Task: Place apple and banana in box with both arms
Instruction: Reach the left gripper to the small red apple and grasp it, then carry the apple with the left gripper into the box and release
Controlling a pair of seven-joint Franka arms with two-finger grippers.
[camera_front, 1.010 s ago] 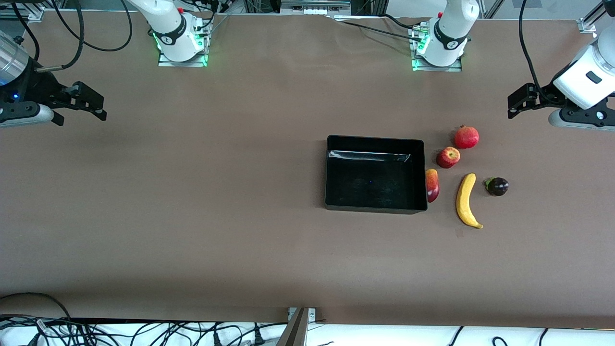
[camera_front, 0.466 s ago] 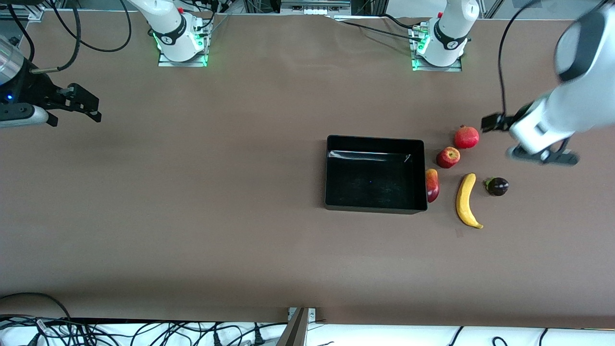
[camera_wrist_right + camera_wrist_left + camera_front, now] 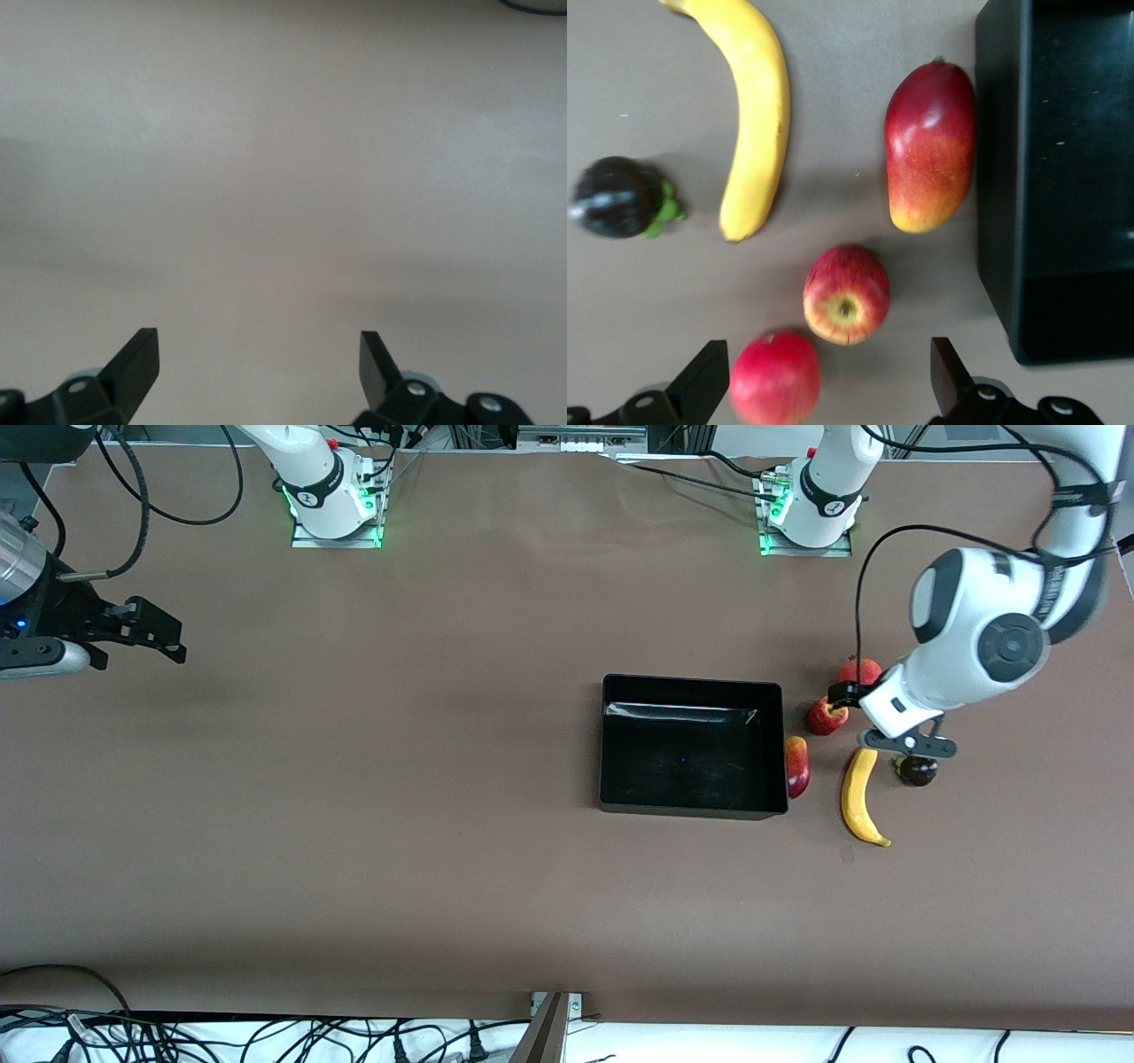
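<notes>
Left pincer (image 3: 824, 376) spread above apple (image 3: 846, 294), touching nothing

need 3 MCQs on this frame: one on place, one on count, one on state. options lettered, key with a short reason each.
1. Where is the mango?
A. in the box
B. against the box wall, outside it
C. beside the right arm's base

2. How many fruits lie on the table?
A. three
B. five
C. seven

3. The left gripper jaws are:
A. open, empty
B. shut on the apple
C. shut on the banana

Key: 1 B, it lies along the outer wall. 2 B: mango, apple, pomegranate, banana, dark fruit. 3 A, the left wrist view shows them spread, holding nothing.
</notes>
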